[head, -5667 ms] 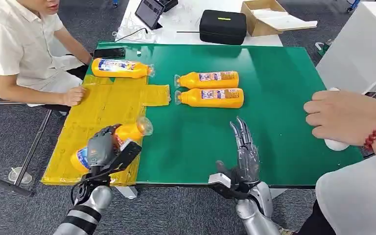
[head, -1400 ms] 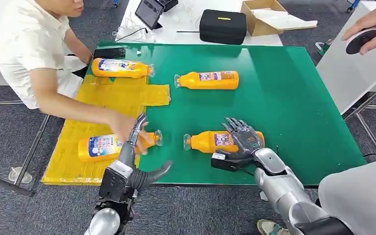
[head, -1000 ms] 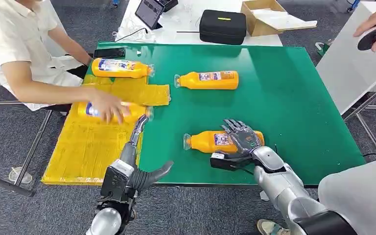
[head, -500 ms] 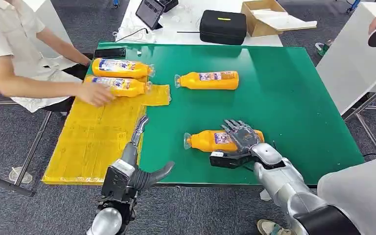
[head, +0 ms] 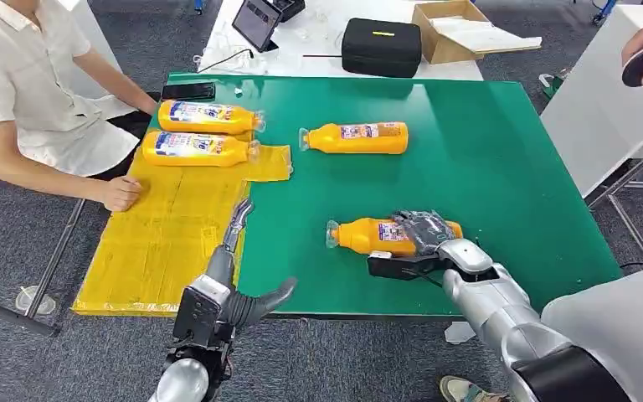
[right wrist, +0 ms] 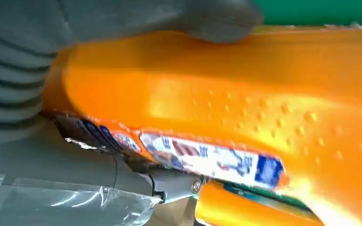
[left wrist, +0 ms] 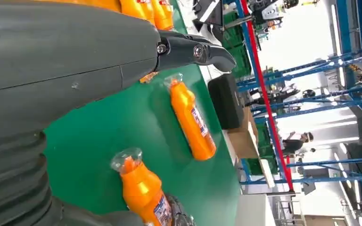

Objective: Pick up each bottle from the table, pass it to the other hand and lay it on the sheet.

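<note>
My right hand (head: 425,232) wraps the near orange bottle (head: 372,237) mid-body; smooth, rigid plastic looks slippery. Left hand (head: 233,276) waits spread.

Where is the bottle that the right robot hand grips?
In the head view, that bottle lies on the green table, near its front edge, under the right robot hand.

**Green table, yellow sheet, four bottles**

The green table (head: 502,167) carries a yellow sheet (head: 167,226) beyond the left hand (head: 230,276). Two bottles (head: 205,117) (head: 197,148) lie on the sheet's far end. A third bottle (head: 356,137) lies on bare green, far ahead of the right hand (head: 427,234), whose fingers cover the fourth bottle (head: 368,236).
</note>
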Motion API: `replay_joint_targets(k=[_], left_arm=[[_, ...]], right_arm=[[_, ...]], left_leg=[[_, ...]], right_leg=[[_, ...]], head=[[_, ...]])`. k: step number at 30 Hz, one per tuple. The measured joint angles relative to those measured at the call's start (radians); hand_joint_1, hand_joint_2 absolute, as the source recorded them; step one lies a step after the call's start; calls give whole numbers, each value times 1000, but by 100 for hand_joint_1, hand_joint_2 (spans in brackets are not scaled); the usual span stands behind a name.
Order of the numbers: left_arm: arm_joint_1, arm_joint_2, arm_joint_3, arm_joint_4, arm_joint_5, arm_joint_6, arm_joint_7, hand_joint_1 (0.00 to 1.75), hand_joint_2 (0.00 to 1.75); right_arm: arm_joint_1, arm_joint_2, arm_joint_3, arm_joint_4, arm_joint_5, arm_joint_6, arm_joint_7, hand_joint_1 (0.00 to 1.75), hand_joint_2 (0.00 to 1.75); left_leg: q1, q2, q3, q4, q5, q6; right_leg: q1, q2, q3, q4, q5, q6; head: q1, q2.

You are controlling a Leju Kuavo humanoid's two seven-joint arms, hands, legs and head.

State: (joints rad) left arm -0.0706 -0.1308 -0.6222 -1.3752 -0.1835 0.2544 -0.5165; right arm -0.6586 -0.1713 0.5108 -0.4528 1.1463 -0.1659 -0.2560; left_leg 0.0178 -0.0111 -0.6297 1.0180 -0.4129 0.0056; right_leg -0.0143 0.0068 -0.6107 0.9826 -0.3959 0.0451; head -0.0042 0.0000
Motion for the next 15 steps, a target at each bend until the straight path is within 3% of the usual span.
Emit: replay_joint_targets(k=[11,15], left_arm=[[0,0,-2,0,0,0,0,0,175],[0,0,-4,0,0,-4,-1,0,175]], right_arm=[[4,-18,-2,0,-28,3,-15,175,175],[11,-21,-18,-1,-124,33,-111,175,175]], left_leg=[[0,0,2,0,0,0],[0,0,2,0,0,0]], right_leg=[[0,0,2,0,0,0],[0,0,2,0,0,0]], head=[[0,0],[0,0]])
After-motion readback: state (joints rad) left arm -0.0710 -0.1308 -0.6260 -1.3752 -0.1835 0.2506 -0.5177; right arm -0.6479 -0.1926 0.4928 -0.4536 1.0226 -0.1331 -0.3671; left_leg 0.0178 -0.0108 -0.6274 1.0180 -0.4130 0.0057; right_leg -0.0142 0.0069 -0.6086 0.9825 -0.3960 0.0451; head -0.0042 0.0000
